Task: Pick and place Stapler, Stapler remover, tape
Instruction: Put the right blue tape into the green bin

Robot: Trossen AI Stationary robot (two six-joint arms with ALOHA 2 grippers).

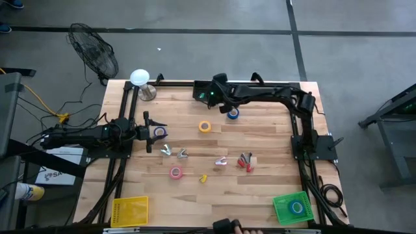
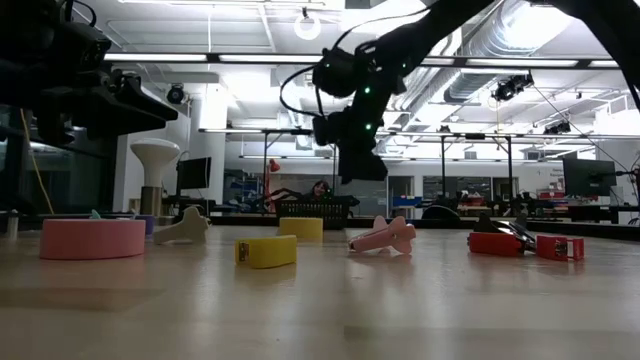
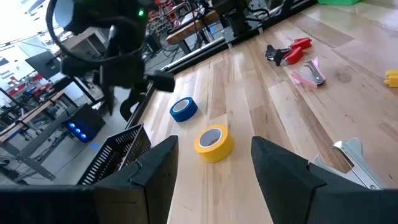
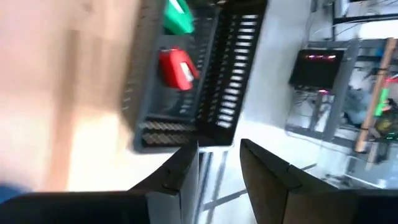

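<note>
My left gripper (image 1: 155, 132) is open and empty, raised at the table's left side above a purplish-blue tape roll (image 1: 160, 132). In its wrist view its fingers (image 3: 214, 144) frame a yellow tape roll (image 3: 214, 142) lying flat, with a blue roll (image 3: 183, 109) beyond. My right gripper (image 1: 216, 97) is open and empty above a black basket (image 4: 180, 106) at the far edge. The basket holds a red stapler (image 4: 177, 67) and a green item (image 4: 177, 17). A pink tape roll (image 1: 175, 172), a pink stapler remover (image 1: 222, 162) and red tools (image 1: 245, 161) lie on the table.
Two silver claw-like pieces (image 1: 174, 153) and a small yellow piece (image 1: 203, 178) lie mid-table. A yellow basket (image 1: 130, 211) stands near left. A green basket (image 1: 292, 208) near right holds a tape roll. A white lamp (image 1: 140, 78) and a metal cup (image 1: 148, 93) stand far left.
</note>
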